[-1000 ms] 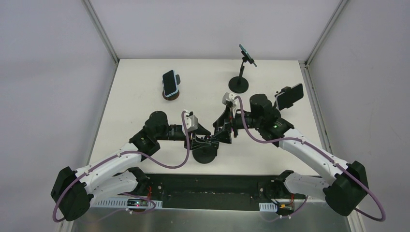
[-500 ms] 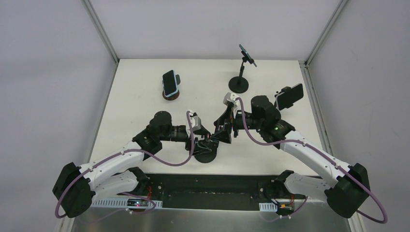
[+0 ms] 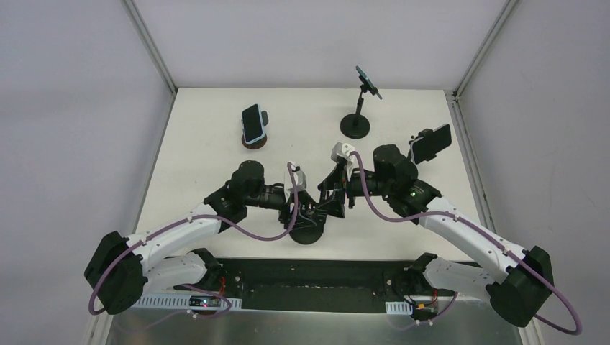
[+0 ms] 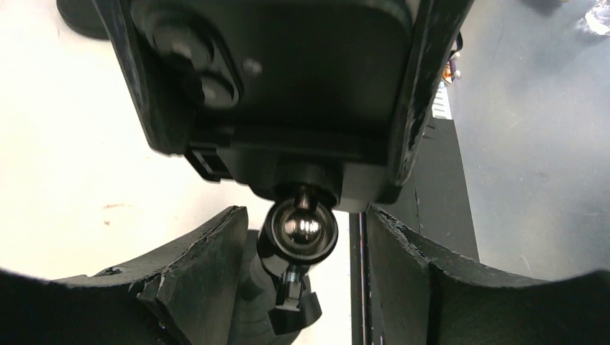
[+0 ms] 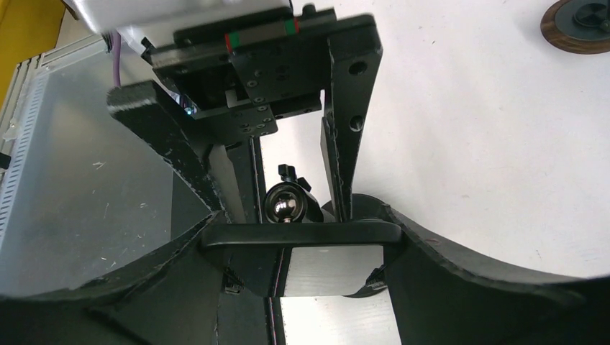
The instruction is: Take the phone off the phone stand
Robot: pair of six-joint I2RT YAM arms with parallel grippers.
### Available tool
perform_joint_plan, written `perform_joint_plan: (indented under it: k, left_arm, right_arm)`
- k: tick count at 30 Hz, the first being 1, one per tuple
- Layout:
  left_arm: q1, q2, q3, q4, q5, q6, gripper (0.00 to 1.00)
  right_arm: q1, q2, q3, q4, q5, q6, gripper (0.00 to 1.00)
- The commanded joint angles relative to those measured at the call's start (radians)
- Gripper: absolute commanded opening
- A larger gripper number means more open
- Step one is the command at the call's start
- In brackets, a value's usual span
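Observation:
A black phone [image 4: 302, 65] sits clamped in the phone stand [image 3: 306, 233] at the table's near middle. In the left wrist view I see its back and camera lenses. Under the clamp is the stand's shiny ball joint [image 4: 302, 226]. My left gripper [image 4: 306, 215] is open, with a finger on each side of the ball joint and a gap on both sides. My right gripper [image 5: 302, 215] is shut on the phone [image 5: 302, 234], whose dark edge spans from one finger to the other. In the top view, both grippers [image 3: 306, 207] [image 3: 332, 200] meet over the stand and hide the phone.
Other phones on stands are further back: one on a round brown base [image 3: 253, 123], one on a tall thin stand [image 3: 354, 126], and one at the right edge [image 3: 430, 144]. A dark metal strip [image 3: 302, 287] runs along the table's near edge.
My left arm has moved down a little at the stand, and its jaws now stand wider around the ball joint. The right arm has barely moved and still holds the phone.

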Motion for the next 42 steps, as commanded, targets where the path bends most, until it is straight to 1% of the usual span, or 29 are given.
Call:
perform_joint_plan:
  k: [1, 4, 6, 9, 14, 17, 19, 22, 23, 24, 27, 33, 34, 35, 36, 37, 38, 39, 42]
  left_arm:
    - [-0.013, 0.005, 0.077, 0.029, 0.049, 0.019, 0.63]
    - [-0.013, 0.022, 0.097, 0.029, 0.065, 0.02, 0.62]
    - [-0.013, 0.037, 0.104, 0.029, 0.078, 0.02, 0.58]
    - [-0.013, 0.055, 0.103, 0.029, 0.099, 0.023, 0.5]
    - [-0.013, 0.058, 0.105, 0.028, 0.107, 0.027, 0.46]
    - [-0.013, 0.071, 0.122, 0.029, 0.116, 0.025, 0.4]
    - [-0.013, 0.084, 0.135, 0.029, 0.131, 0.02, 0.32]
    - [-0.013, 0.096, 0.148, 0.026, 0.133, 0.022, 0.11]
    - [-0.013, 0.1, 0.151, 0.025, 0.132, 0.023, 0.01]
    - [-0.013, 0.107, 0.158, 0.024, 0.134, 0.02, 0.0]
    - [-0.013, 0.129, 0.175, 0.023, 0.161, 0.01, 0.0]
    - [-0.012, 0.205, 0.233, 0.018, 0.201, -0.078, 0.0]
    - [-0.012, 0.214, 0.241, 0.018, 0.2, -0.084, 0.03]
    - [-0.012, 0.22, 0.245, 0.018, 0.198, -0.084, 0.13]
    - [-0.011, 0.22, 0.247, 0.017, 0.201, -0.077, 0.21]
    - [-0.012, 0.217, 0.249, 0.017, 0.206, -0.068, 0.22]
    - [-0.011, 0.213, 0.253, 0.017, 0.21, -0.06, 0.13]
    - [-0.011, 0.214, 0.26, 0.016, 0.211, -0.057, 0.0]
    - [-0.009, 0.237, 0.286, 0.012, 0.228, -0.075, 0.0]
  right_arm:
    - [0.016, -0.025, 0.025, -0.047, -0.043, -0.033, 0.0]
    - [0.019, -0.026, 0.025, -0.051, -0.045, -0.033, 0.0]
    - [0.02, -0.026, 0.024, -0.052, -0.046, -0.034, 0.0]
    - [0.02, -0.027, 0.022, -0.055, -0.048, -0.035, 0.0]
    - [0.021, -0.025, 0.024, -0.059, -0.062, -0.036, 0.0]
    - [0.021, -0.022, 0.026, -0.061, -0.069, -0.033, 0.0]
    - [0.022, -0.021, 0.028, -0.065, -0.069, -0.033, 0.0]
    - [0.024, -0.027, 0.026, -0.068, -0.061, -0.034, 0.0]
    - [0.024, -0.027, 0.025, -0.068, -0.057, -0.034, 0.0]
    - [0.024, -0.029, 0.023, -0.068, -0.054, -0.036, 0.0]
    - [0.025, -0.03, 0.024, -0.068, -0.044, -0.036, 0.0]
    - [0.025, -0.038, 0.021, -0.069, -0.02, -0.04, 0.0]
    - [0.026, -0.039, 0.022, -0.069, -0.015, -0.04, 0.0]
    - [0.025, -0.041, 0.021, -0.069, -0.009, -0.04, 0.0]
    - [0.025, -0.045, 0.021, -0.069, -0.003, -0.04, 0.0]
    - [0.025, -0.048, 0.018, -0.068, 0.006, -0.04, 0.0]
    - [0.025, -0.052, 0.014, -0.067, 0.016, -0.039, 0.0]
    - [0.025, -0.058, 0.009, -0.064, 0.027, -0.039, 0.0]
    - [0.027, -0.08, -0.02, -0.035, 0.049, -0.054, 0.0]
